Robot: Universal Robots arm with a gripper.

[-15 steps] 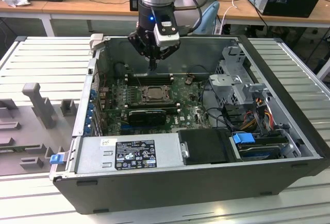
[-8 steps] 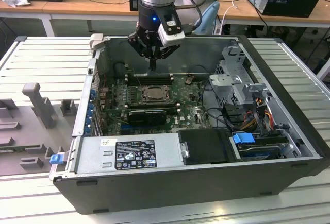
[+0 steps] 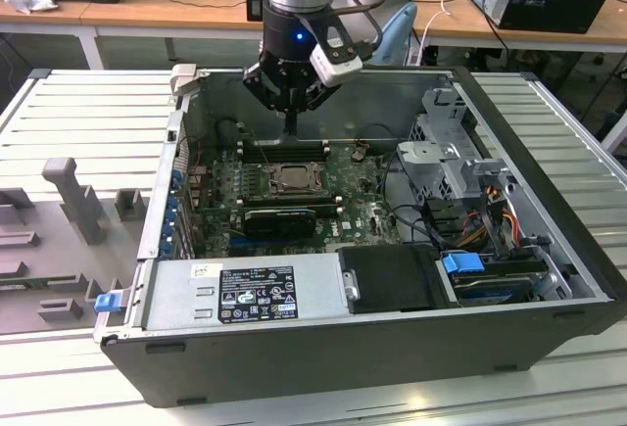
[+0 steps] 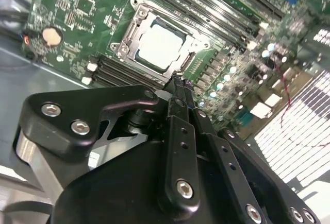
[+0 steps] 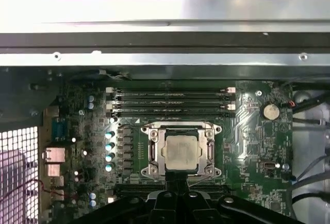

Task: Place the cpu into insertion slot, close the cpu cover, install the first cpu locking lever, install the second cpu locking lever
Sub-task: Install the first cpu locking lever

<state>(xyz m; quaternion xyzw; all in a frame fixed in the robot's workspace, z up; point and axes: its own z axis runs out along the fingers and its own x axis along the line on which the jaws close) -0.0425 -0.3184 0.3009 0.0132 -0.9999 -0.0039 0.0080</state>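
In the upper middle of the exterior view, the gripper [image 3: 291, 130] is hanging over the open computer case [image 3: 323, 348], which is sitting on the slatted metal desk [image 3: 549, 113]. Its fingers are pointing down and are clenched together, grasping nothing. The cpu [image 3: 292, 180] is lying flat in the insertion slot [image 3: 265, 183] on the green circuit board [image 3: 364, 201]. It is sitting near the middle of that frame, just below the fingertips in the picture, with the long black memory slots [image 3: 265, 150] running between them. In both wrist views the cpu's pale face is showing through the window of the cpu cover [image 5: 155, 152], which is lying flat around it. The closed tips are hanging higher than the slot's silvery rim, apart from the cpu itself. The tips are not touching that rim.
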